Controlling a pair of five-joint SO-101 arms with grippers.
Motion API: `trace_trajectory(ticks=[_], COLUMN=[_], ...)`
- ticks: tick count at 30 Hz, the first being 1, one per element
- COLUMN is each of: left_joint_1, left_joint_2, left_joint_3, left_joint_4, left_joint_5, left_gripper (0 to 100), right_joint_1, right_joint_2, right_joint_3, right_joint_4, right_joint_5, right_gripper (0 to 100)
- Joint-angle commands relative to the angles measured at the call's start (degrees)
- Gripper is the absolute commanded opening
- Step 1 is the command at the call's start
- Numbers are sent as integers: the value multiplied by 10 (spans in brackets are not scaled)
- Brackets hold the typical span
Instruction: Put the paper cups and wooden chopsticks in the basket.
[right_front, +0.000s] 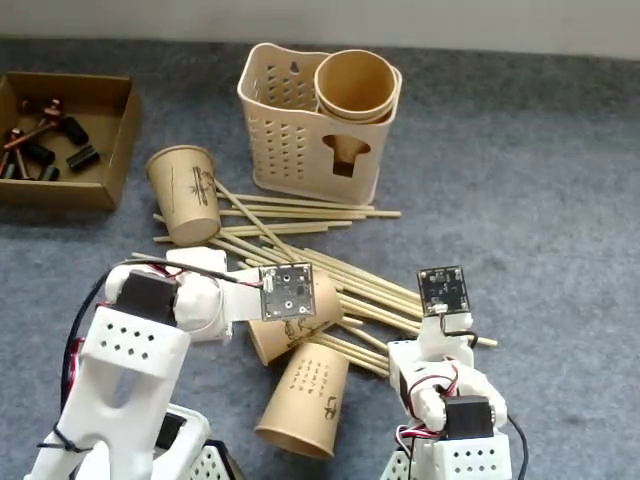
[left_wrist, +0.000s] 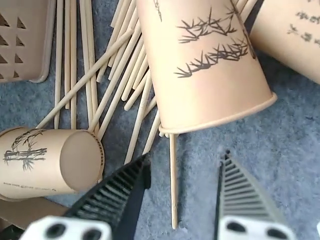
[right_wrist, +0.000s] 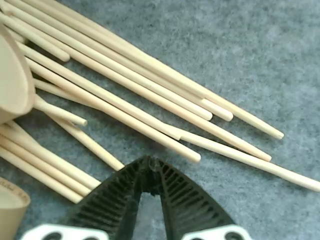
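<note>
High view showed three paper cups lying on the grey carpet (right_front: 560, 180): one beside the basket (right_front: 290, 120), at (right_front: 185, 192), one under the left arm (right_front: 268, 342), and one nearest the arms (right_front: 305, 400). A stack (right_front: 355, 85) showing two rims sat in the basket. Wooden chopsticks (right_front: 300, 210) lay scattered, too overlapped to count. The left gripper (left_wrist: 185, 159) was part open and empty. The right gripper (right_wrist: 150, 167) was pressed together, empty, over the chopsticks.
</note>
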Motion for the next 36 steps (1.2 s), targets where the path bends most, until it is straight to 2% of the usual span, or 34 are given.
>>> trace_trajectory(ticks=[1,3,7,20,27,36], left_joint_1=[13,15,28,163,205,259], left_joint_2=[-8,-8,-8,-8,-8,-8], left_joint_3=[35,50,49,48,27,29], left_joint_4=[-70,-98,-130,-132,-135,-135], left_joint_5=[-4,-1,54,166,232,254], left_gripper=[213,213,213,213,213,37], right_joint_1=[-2,-2,-2,-2,-2,-2], right_joint_2=[-4,-4,-4,-4,-4,-4], right_joint_3=[65,65,65,65,65,65], right_joint_4=[0,0,0,0,0,0], right_joint_5=[5,5,5,5,5,5], right_gripper=[5,5,5,5,5,5])
